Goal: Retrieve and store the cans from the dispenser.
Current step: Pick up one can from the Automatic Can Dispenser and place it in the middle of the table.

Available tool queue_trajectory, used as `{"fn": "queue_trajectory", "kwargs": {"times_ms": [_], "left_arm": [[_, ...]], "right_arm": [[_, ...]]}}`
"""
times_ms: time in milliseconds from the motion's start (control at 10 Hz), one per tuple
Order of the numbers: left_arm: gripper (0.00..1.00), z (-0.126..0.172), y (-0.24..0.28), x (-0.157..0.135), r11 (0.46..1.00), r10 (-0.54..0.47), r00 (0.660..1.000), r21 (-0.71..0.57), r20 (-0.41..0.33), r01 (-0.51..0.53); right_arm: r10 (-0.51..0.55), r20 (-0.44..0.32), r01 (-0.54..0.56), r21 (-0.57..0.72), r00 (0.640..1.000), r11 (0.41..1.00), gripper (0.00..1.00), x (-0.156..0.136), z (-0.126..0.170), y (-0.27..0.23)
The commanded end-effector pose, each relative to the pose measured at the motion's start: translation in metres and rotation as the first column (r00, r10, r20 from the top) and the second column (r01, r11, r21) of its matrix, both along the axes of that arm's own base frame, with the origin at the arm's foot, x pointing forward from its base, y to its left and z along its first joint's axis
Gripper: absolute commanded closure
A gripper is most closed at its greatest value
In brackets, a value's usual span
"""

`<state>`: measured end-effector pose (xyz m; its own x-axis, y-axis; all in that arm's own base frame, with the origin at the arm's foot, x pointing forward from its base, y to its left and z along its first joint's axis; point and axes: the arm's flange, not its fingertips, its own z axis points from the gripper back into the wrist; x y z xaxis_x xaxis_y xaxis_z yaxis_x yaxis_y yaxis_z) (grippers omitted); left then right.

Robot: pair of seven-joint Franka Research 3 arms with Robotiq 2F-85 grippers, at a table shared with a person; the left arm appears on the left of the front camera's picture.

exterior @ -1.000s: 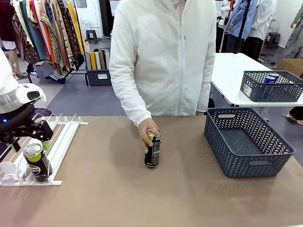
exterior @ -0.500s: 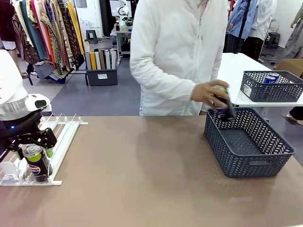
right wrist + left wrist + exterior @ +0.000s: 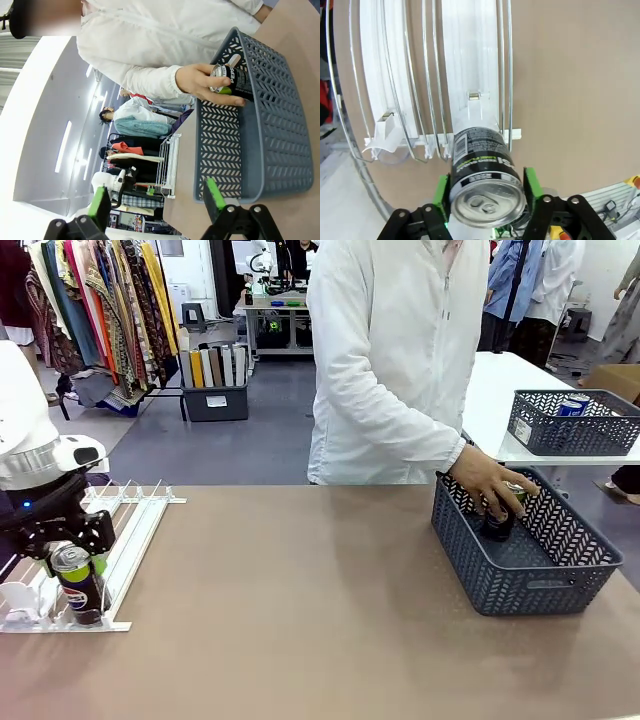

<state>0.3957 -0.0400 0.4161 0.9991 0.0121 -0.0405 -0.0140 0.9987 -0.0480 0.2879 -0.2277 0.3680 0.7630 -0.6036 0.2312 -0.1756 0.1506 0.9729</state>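
**Near left corner of the tabletop (image 3: pixel 300 630).** The dispenser (image 3: pixel 132 530) is a white sloping rack of wire-railed lanes running away from the near edge, with curved stops at its near end. 1 black can (image 3: pixel 479 150) with a green top band stands upright against the stop end of the outer lane, the one beside the bare tabletop. Its base rests in the lane. The left gripper (image 3: pixel 485 186) sits directly over this can, with 1 finger on each side of its upper part. In the left wrist view the 2 green pads (image 3: pixel 530 181) meet the can's wall just under the rim. No gap shows, so the claw appears clamped on the can, parted only to the can's width.

**Right gripper (image 3: pixel 157 197).** Its 2 fingers are spread wide and released, with nothing between or touching them. It faces the grey basket (image 3: pixel 280 125) from well apart.

**Right side of the tabletop.** The grey basket stands near the right edge. The person's hand (image 3: pixel 485 480) reaches over the basket's far left rim and grips a second can (image 3: pixel 500 522), black with a green top. That can is below rim level, inside the basket near its far left corner.

**Beyond the far edge.** A white table (image 3: pixel 490 390) carries a far basket (image 3: pixel 570 430) with a blue can (image 3: pixel 573 407) showing above its rim.
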Motion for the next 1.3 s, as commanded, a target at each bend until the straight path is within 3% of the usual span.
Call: {"fn": "queue_trajectory", "kwargs": {"times_ms": [0, 400, 600, 900, 1100, 1200], "left_arm": [[1.00, 0.002, 0.002, 0.003, 1.000, 0.000, 1.000, 0.015, -0.004, 0.000], [1.00, 0.005, 0.004, 0.003, 1.000, 0.010, 1.000, 0.017, 0.011, -0.010], [1.00, 0.026, 0.009, -0.001, 0.999, 0.022, 0.998, 0.029, 0.058, -0.024], [1.00, 0.107, 0.012, -0.027, 1.000, -0.026, 0.970, -0.001, 0.240, 0.027], [1.00, 0.161, 0.012, -0.060, 0.975, -0.032, 0.935, -0.196, 0.352, 0.107], [1.00, 0.174, 0.013, -0.075, 0.949, 0.001, 0.935, -0.295, 0.355, 0.112]], "right_arm": [[0.006, -0.006, -0.006, 0.005, 1.000, 1.000, 0.00, -0.002, 0.003, 0.001], [0.006, -0.006, -0.006, 0.005, 1.000, 1.000, 0.00, -0.002, 0.003, 0.001], [0.006, -0.006, -0.006, 0.005, 1.000, 1.000, 0.00, -0.002, 0.003, 0.001], [0.006, -0.006, -0.006, 0.005, 1.000, 1.000, 0.00, -0.002, 0.003, 0.001], [0.006, -0.006, -0.006, 0.005, 1.000, 1.000, 0.00, -0.002, 0.003, 0.001], [0.006, -0.006, -0.006, 0.005, 1.000, 1.000, 0.00, -0.002, 0.003, 0.001]]}}
